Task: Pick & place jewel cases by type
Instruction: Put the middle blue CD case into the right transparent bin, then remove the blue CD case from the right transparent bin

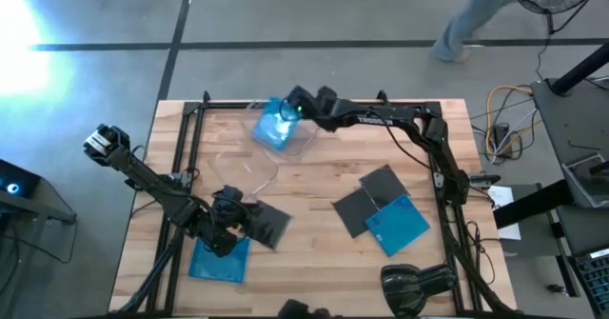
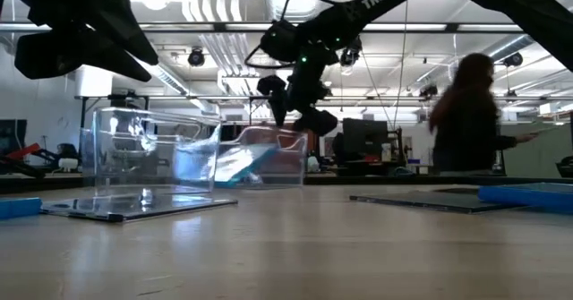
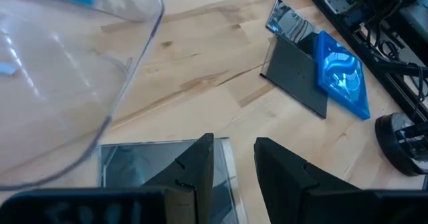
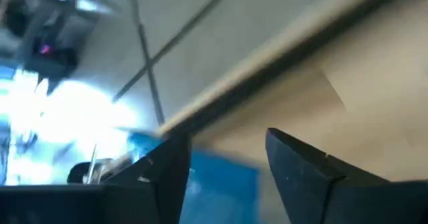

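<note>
— Blue plastic, tilted in a clear tray point(image 1: 306, 140) at twelve o'clock on the table point(image 1: 314, 271): is that the first jewel case sorted?

— It's the only one I can see in a tray. That blue case in the tray point(image 1: 274, 133) leans on a slant against the wall, not flat. My right claw point(image 1: 293, 105) hangs above it with its fingers apart and nothing between them.

— And the other five?

— All loose on the table. At four o'clock sit the upper dark case point(image 1: 381, 181), the lower dark case point(image 1: 350, 212) and the right-hand blue case point(image 1: 400, 224), overlapping in a cluster. At seven o'clock lie the near dark case point(image 1: 271, 226) and the corner blue case point(image 1: 219, 260). The second tray point(image 2: 107, 157) looks empty to me, though its clear walls make that hard to be sure of.

— Your left arm?

— The left claw point(image 3: 234, 141) hovers at the near dark case, open, with bare wood showing between the fingers.

— How do the cases look?

— Thin, flat and square. The blue ones are see-through and catch the light; the dark ones are grey-black, one showing a glossy reflection. I judge the job as barely started: one of six placed.
</note>
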Robot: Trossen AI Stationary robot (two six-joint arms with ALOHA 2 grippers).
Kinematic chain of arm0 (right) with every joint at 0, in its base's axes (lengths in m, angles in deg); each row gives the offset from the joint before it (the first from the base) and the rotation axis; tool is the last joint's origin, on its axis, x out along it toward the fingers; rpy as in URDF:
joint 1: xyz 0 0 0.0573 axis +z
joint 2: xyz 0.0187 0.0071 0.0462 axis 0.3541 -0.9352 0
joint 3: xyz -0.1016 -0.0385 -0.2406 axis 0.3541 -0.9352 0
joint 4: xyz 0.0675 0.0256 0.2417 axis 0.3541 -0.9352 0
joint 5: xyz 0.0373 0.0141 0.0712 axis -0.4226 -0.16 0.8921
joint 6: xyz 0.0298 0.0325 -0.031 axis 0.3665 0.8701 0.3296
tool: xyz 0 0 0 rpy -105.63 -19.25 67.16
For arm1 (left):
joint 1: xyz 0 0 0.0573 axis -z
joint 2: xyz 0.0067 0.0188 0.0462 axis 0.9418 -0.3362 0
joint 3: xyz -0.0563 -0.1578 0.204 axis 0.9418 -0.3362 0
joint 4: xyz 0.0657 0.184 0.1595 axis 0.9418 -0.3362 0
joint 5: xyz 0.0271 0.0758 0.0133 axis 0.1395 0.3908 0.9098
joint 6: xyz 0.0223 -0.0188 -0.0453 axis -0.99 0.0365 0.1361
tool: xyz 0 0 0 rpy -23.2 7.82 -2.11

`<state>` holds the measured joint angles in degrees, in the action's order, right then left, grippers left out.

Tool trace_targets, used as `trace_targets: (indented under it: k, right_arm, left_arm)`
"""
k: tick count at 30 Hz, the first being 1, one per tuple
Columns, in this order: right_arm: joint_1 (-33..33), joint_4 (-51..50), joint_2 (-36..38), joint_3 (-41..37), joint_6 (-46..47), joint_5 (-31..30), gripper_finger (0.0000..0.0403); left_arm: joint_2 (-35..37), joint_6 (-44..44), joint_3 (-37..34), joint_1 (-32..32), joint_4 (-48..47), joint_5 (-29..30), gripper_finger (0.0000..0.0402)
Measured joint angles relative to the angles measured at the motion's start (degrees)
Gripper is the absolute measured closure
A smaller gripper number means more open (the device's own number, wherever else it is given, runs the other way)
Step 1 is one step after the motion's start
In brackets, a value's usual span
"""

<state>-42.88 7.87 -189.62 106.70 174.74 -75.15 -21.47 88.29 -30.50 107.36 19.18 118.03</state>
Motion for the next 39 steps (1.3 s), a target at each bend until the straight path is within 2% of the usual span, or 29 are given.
trace_targets:
  k: [2, 6, 9, 12, 16, 20, 26, 31, 34, 37, 39]
  right_arm:
    - [-0.94, 2.16, 0.00, -0.14, -6.35, 4.99, 0.0236]
    - [-1.47, -0.06, 0.00, -0.21, -14.05, 11.33, 0.0236]
    - [-1.50, -7.82, 0.41, 2.62, -24.59, 15.16, 0.0224]
    - [-1.19, -21.37, 1.08, 8.44, -31.80, 15.51, 0.0209]
    - [-0.59, -40.91, 1.45, 16.45, -32.74, 15.65, 0.0191]
    - [-0.54, -49.83, 1.27, 17.51, -27.88, 19.30, 0.0176]
    - [0.24, -36.05, -0.16, 12.89, -18.74, 25.81, 0.0163]
    - [1.41, -32.98, 0.17, 8.68, -15.95, 24.12, 0.0156]
    - [0.53, -27.80, 0.04, 2.59, -12.96, 27.09, 0.0156]
    - [-0.01, -19.14, 0.02, -2.85, -11.14, 29.88, 0.0178]
    - [-0.01, -15.68, 0.02, -5.43, -11.03, 30.81, 0.0214]
  left_arm:
    - [0.00, -0.34, 0.00, 0.01, -0.20, -0.04, 0.0312]
    - [0.00, -1.06, 0.00, 0.01, -0.43, -0.44, 0.0312]
    - [0.00, -1.09, 0.00, 0.01, -1.08, -1.29, 0.0312]
    - [0.00, -1.09, 0.00, 0.01, -1.32, -1.48, 0.0312]
    - [0.00, -1.07, 0.00, -0.01, -1.38, -1.53, 0.0312]
    - [0.00, -1.08, 0.00, -0.03, -1.34, -0.65, 0.0312]
    - [0.00, -1.27, 0.00, -0.14, -1.38, 1.14, 0.0312]
    - [0.00, -0.93, 0.00, -0.03, -1.33, 0.24, 0.0312]
    - [0.00, -1.26, 0.00, -0.03, -1.33, 0.24, 0.0312]
    - [0.00, -1.38, 0.00, -0.03, -1.36, 0.22, 0.0312]
    - [0.00, -1.58, 0.00, -0.03, -1.35, -0.14, 0.0312]
